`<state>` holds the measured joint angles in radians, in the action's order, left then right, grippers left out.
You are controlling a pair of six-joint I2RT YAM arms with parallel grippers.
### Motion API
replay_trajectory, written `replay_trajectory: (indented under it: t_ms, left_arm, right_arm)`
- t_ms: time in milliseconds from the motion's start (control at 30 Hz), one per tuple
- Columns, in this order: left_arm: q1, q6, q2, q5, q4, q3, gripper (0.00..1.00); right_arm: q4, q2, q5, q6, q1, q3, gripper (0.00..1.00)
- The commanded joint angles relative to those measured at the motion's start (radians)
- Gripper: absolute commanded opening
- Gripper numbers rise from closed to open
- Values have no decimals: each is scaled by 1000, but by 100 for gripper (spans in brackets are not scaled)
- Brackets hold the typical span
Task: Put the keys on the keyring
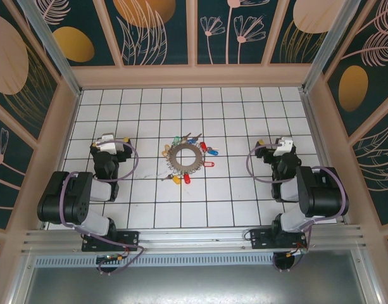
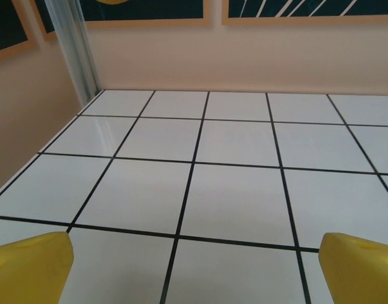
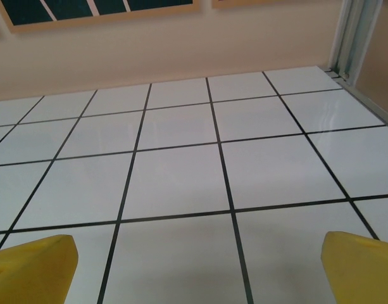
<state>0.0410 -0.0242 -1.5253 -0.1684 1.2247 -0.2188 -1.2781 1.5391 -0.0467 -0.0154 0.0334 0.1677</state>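
Observation:
The grey-brown keyring (image 1: 187, 158) lies flat in the middle of the tiled table. Several keys (image 1: 206, 152) with red, blue, yellow and green heads fan out around its rim, some touching it. My left gripper (image 1: 107, 144) rests well to the left of the ring, and my right gripper (image 1: 282, 146) rests well to its right. Both are open with nothing between them. In the left wrist view the yellow fingertips (image 2: 29, 266) stand wide apart over bare tile. The right wrist view shows its yellow fingertips (image 3: 361, 266) spread the same way.
Peach walls (image 1: 194, 75) with dark floral panels enclose the white tiled table (image 1: 149, 209) on three sides. An aluminium post (image 2: 73, 50) stands in the far left corner, another (image 3: 352, 38) in the far right. A rail (image 1: 194, 237) runs along the near edge.

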Motion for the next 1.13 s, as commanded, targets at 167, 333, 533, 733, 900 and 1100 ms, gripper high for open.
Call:
replay_trajectory:
  t_ms: [167, 333, 533, 733, 900, 1100]
  left_arm:
    - [-4, -24, 5, 12, 68, -7, 99]
    - [-4, -24, 5, 10, 72, -5, 99]
    - [-4, -24, 4, 11, 72, -5, 99]
    - [-4, -24, 5, 10, 72, -5, 99]
    - [-4, -24, 4, 11, 72, -4, 99]
    - [-4, -24, 5, 11, 70, -4, 99]
  right_arm:
    - [19, 1, 74, 50, 3, 58, 99]
    - [46, 1, 28, 28, 0, 72, 99]
    - [48, 0, 24, 29, 2, 74, 99]
    - [55, 1, 16, 30, 4, 79, 99]
    - [57, 1, 16, 31, 5, 79, 99]
    - [46, 1, 11, 26, 3, 73, 99]
